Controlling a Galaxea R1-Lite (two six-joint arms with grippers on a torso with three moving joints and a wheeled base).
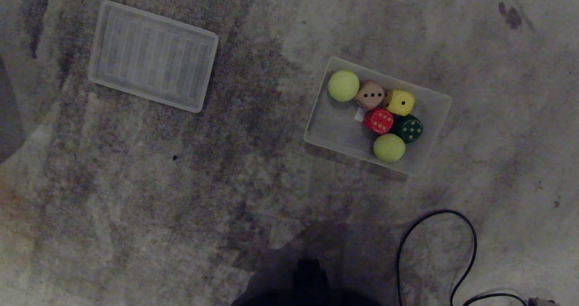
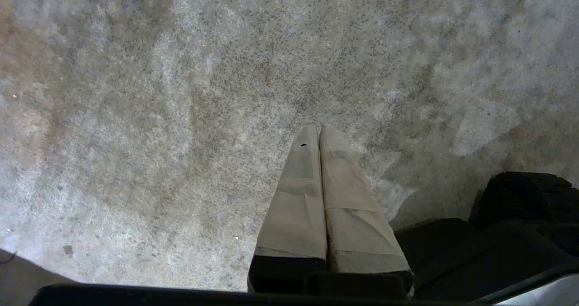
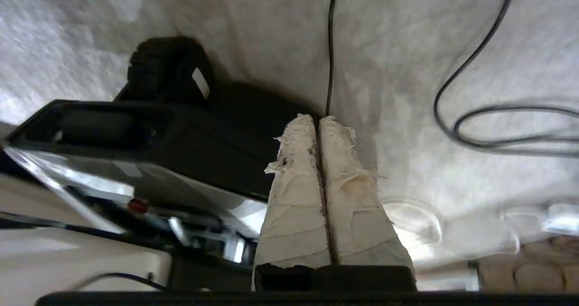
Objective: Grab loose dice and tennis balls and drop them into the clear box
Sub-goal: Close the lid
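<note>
The clear box [image 1: 325, 131] lies on the carpet right of centre in the head view. Inside it are a tan die [image 1: 370, 94], a yellow die [image 1: 400, 102], a red die [image 1: 378, 120], a dark green die [image 1: 410, 128] and two tennis balls [image 1: 344, 85] [image 1: 389, 147]. Neither arm shows in the head view. My left gripper [image 2: 319, 127] is shut and empty over bare carpet. My right gripper [image 3: 318, 118] is also shut and empty, held beside my dark base.
The box's flat ribbed lid [image 1: 153, 56] lies on the carpet at the far left. A black cable [image 1: 470, 247] loops on the floor near right. My dark base [image 3: 181, 116] sits close to the right gripper, and its cable [image 3: 475, 57] trails beside it.
</note>
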